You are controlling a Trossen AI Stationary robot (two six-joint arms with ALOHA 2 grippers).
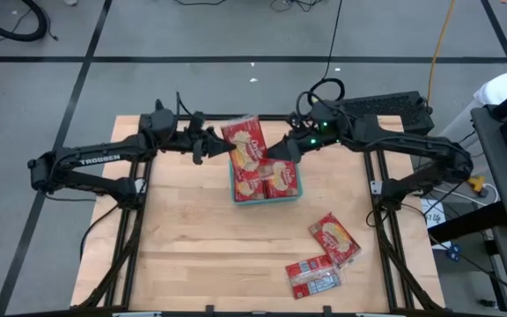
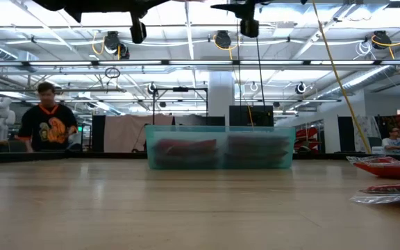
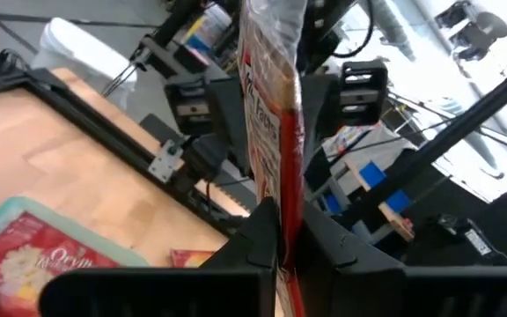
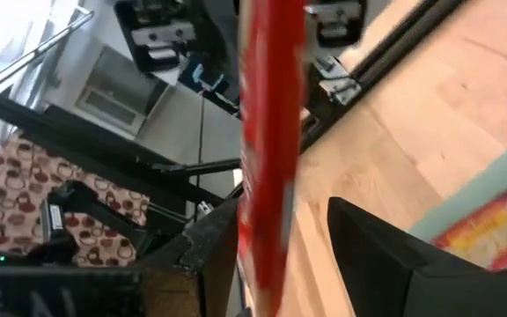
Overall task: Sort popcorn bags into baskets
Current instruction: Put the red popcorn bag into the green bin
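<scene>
A red popcorn bag (image 1: 245, 141) hangs in the air over the far end of the teal basket (image 1: 267, 200), picture face up in the high view. My left gripper (image 3: 284, 216) is shut on it from the table's left. From the right, my right gripper (image 4: 282, 207) stands open around the same bag's opposite side (image 4: 267, 132), with a clear gap to one finger (image 4: 368, 238). More popcorn bags (image 1: 267, 179) lie flat in the basket. Two others (image 1: 334, 239) (image 1: 313, 275) lie on the table at the near right. My left gripper pinches the bag's left edge (image 3: 282, 189) between its two fingers, coming in about level from the table's left. The bag is lifted clear above the basket and sticks out beyond the fingertips. My right gripper has one finger (image 4: 214, 238) close against the bag; whether it touches, I cannot tell.
The basket (image 2: 221, 149) sits at the table's far middle, and the wood in front of it is bare. A black frame runs along the table's sides. A person (image 2: 47, 118) stands in the room behind the table.
</scene>
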